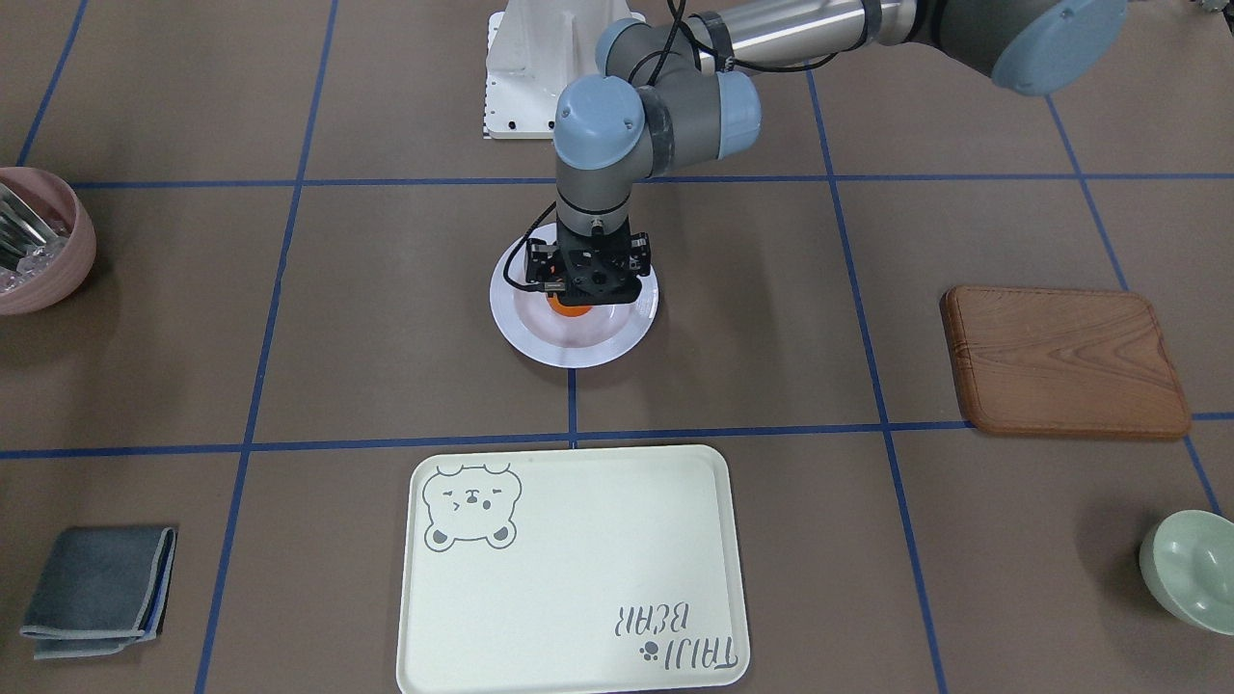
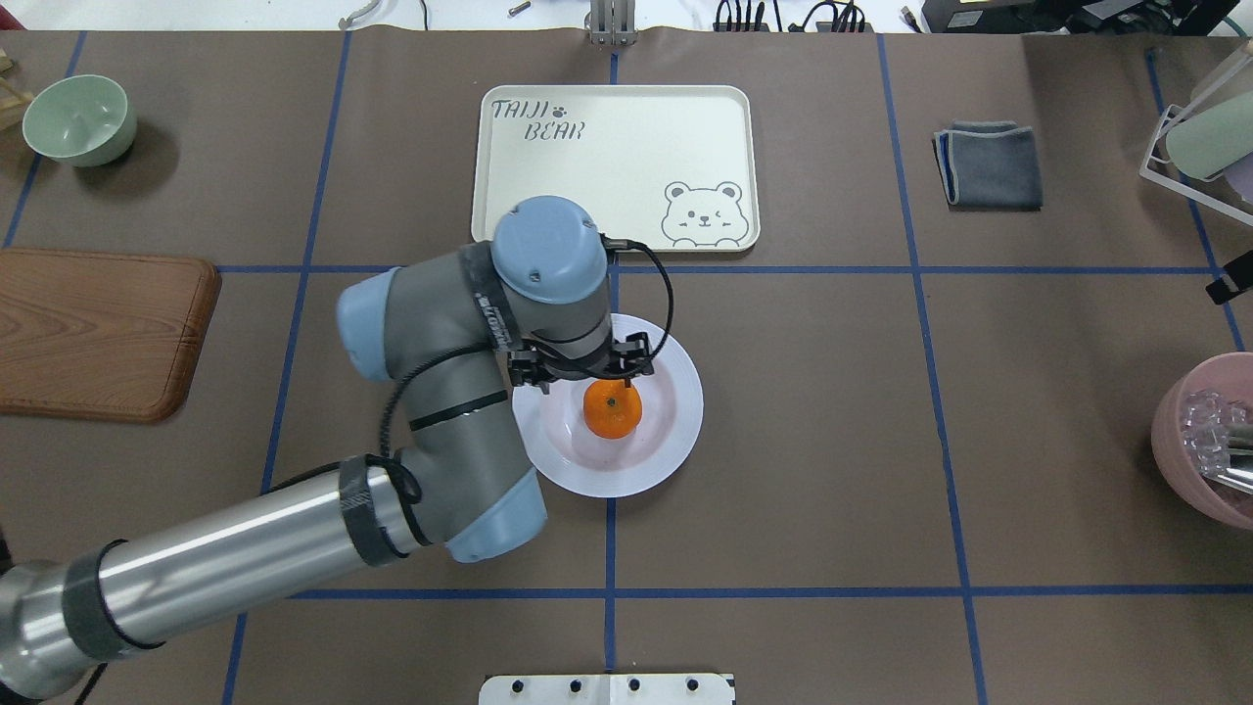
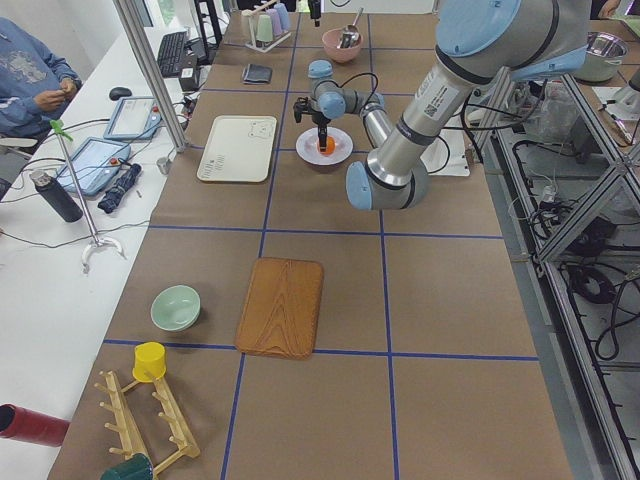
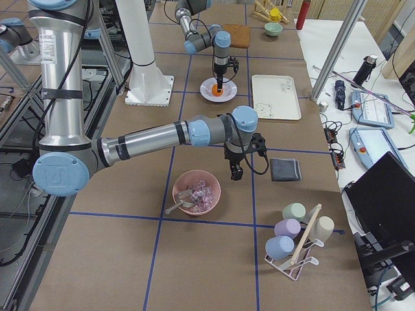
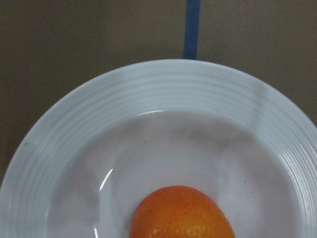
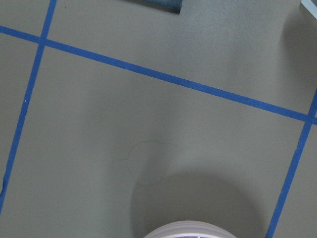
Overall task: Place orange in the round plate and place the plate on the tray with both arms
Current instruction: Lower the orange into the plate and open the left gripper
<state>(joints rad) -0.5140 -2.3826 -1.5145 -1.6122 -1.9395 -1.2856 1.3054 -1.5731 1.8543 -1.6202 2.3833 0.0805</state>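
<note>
The orange (image 2: 613,411) rests in the well of the white round plate (image 2: 675,431), which sits mid-table just short of the tray (image 2: 607,176). My left gripper (image 2: 587,387) hangs straight down over the plate, open. One fingertip (image 2: 624,384) shows over the orange's top, and the orange lies a little off the gripper's centre. The left wrist view shows the orange (image 5: 181,213) low on the plate (image 5: 158,99), with no fingers on it. My right gripper (image 4: 237,170) hovers beyond the pink bowl (image 4: 196,192). It shows clearly only in the exterior right view, and it is open.
A brown wooden board (image 2: 98,333) and a pale green bowl (image 2: 78,119) are on the robot's left. A folded grey cloth (image 2: 989,164), the pink bowl (image 2: 1209,446) of utensils and a cup rack (image 2: 1199,137) are on its right. The tray holds nothing.
</note>
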